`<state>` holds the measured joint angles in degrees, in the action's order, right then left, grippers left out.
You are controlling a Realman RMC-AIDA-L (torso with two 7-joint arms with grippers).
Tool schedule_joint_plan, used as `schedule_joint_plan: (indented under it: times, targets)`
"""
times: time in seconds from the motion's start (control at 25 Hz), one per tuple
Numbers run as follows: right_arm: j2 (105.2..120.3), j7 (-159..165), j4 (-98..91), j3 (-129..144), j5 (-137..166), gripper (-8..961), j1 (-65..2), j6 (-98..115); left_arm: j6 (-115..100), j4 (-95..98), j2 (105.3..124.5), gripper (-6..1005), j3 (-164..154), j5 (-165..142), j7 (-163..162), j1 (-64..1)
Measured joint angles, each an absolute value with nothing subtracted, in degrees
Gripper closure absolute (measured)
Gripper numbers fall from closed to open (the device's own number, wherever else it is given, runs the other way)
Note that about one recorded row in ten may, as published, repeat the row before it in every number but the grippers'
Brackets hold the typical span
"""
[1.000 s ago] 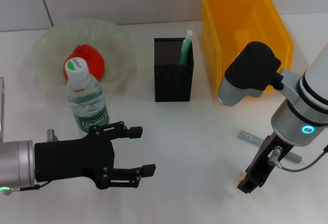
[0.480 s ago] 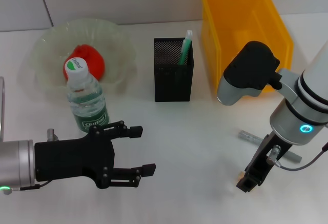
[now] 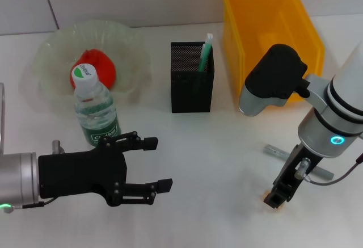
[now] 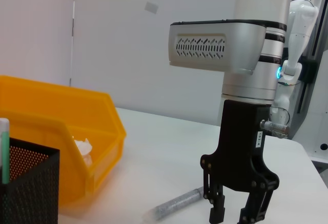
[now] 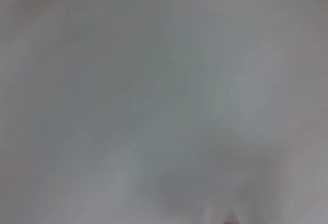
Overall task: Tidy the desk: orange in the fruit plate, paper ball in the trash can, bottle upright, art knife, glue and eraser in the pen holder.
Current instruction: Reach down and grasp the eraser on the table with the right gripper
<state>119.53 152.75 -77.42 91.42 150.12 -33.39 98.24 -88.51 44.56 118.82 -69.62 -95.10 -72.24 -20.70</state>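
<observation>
Looks like the desk-item pickup step, most likely the eraser, though that's a guess. Right gripper (image 3: 276, 196) down low at the table, fingers spread a little in the left wrist view, nothing pinched that can be made out. Small orange bit (image 3: 269, 196) peeking out right at the fingertips in the head view, too hidden to name for sure. Silvery stick (image 3: 282, 153), maybe the art knife or glue, lying flat just beside the right arm.

Rest mostly sorted: orange (image 3: 98, 66) in the fruit plate (image 3: 129, 39), bottle (image 3: 97, 114) upright, something white in the trash can (image 3: 296, 15), green pen-like thing in the pen holder (image 3: 192, 78). Left gripper (image 3: 156, 164) parked above the table near the bottle, fingers wide apart, empty.

Next move probably needs a close around that small piece, then a lift to the holder.

Left wrist view gives the side-on look at the right gripper; head view hides that gap. Right wrist view just blank grey, no help.
</observation>
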Motion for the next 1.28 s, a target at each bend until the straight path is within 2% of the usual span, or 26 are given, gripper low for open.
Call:
schedule_joint_plan:
  times: [0.8, 1.04, 1.16, 1.28]
  targets:
    - [119.53, 152.7, -75.4, 91.8, 149.7, 621, -34.7, 97.8, -87.7, 44.6, 118.83, 137, -69.7, -95.1, -72.2, -21.1]
    - [119.59, 152.7, -74.1, 92.8, 149.4, 676, -35.5, 97.3, -87.7, 44.6, 118.75, 137, -69.5, -95.1, -72.2, -21.1]
    - [119.61, 152.7, -73.2, 92.9, 149.1, 764, -36.0, 97.0, -87.7, 44.6, 118.74, 137, -69.4, -95.1, -72.2, -21.1]
    - [119.62, 152.6, -72.4, 92.9, 149.0, 773, -36.2, 96.7, -87.7, 44.6, 118.74, 137, -69.4, -95.1, -72.2, -21.2]
